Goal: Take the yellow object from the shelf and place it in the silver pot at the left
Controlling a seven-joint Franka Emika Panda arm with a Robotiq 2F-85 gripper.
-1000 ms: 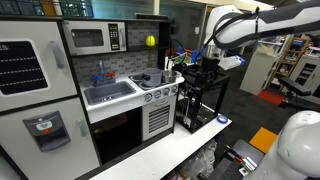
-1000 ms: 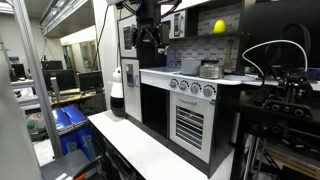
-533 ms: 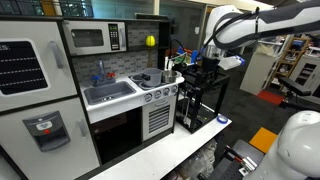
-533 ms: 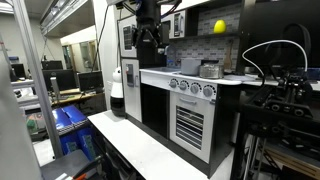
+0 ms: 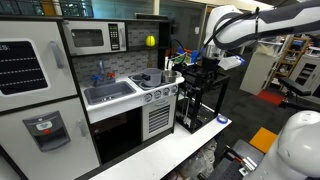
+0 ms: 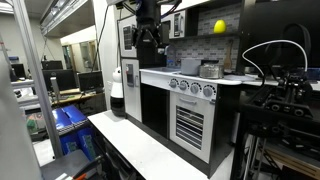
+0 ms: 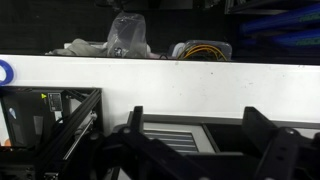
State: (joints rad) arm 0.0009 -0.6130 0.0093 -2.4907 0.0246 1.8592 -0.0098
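The yellow object (image 5: pixel 151 41) is a small round ball in the dark shelf compartment (image 5: pixel 158 30) of the toy kitchen, right of the microwave; it also shows in an exterior view (image 6: pixel 219 26). A silver pot (image 6: pixel 210 70) stands on the stove top below, also visible in an exterior view (image 5: pixel 146 79). My gripper (image 6: pixel 150 38) hangs in front of the kitchen, well away from the ball and well below it. In the wrist view the gripper (image 7: pixel 197 140) has its fingers (image 7: pixel 262 128) wide apart with nothing between them, facing the white counter edge.
The microwave (image 5: pixel 90 38) sits beside the shelf. A sink (image 5: pixel 110 93) and oven front (image 5: pixel 158 115) lie below. A black metal rack (image 5: pixel 205 95) stands beside the kitchen. A white table (image 6: pixel 140 145) runs in front.
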